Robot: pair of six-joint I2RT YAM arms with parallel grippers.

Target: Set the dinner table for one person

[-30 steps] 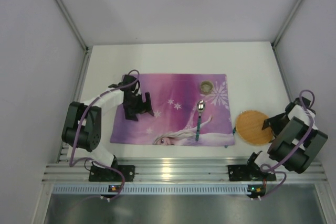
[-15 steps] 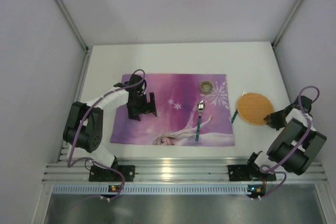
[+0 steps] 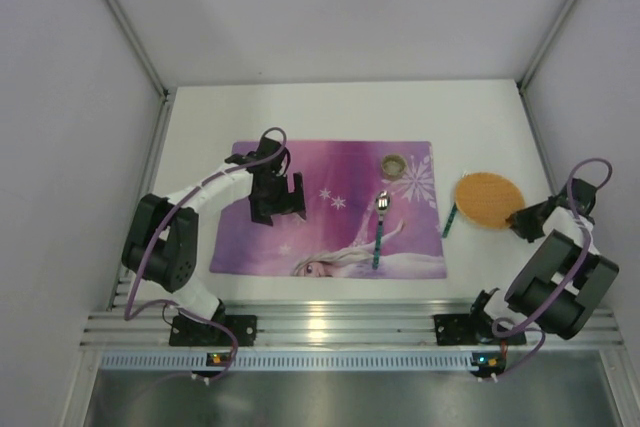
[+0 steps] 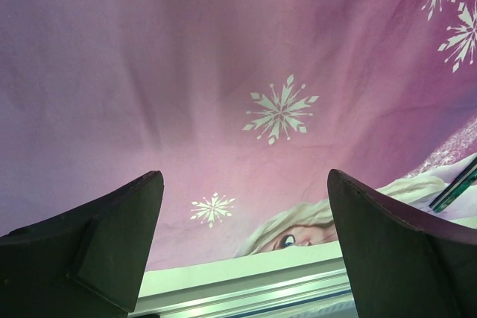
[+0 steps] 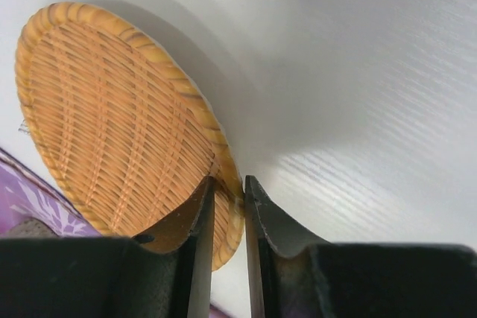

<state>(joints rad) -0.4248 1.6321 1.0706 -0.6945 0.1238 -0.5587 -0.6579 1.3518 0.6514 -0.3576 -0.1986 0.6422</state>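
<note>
Pinching the rim of a round woven straw-coloured plate (image 5: 112,109), the right hand (image 5: 228,188) held it tilted over the plain white matte worktop (image 5: 358,72). The purple princess cloth placemat (image 3: 330,162) lay just to its left. The left hand (image 4: 242,184) hovered spread and empty over that placemat's left part.

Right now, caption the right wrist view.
Right gripper pinches the rim of a woven plate over the white table.
</note>
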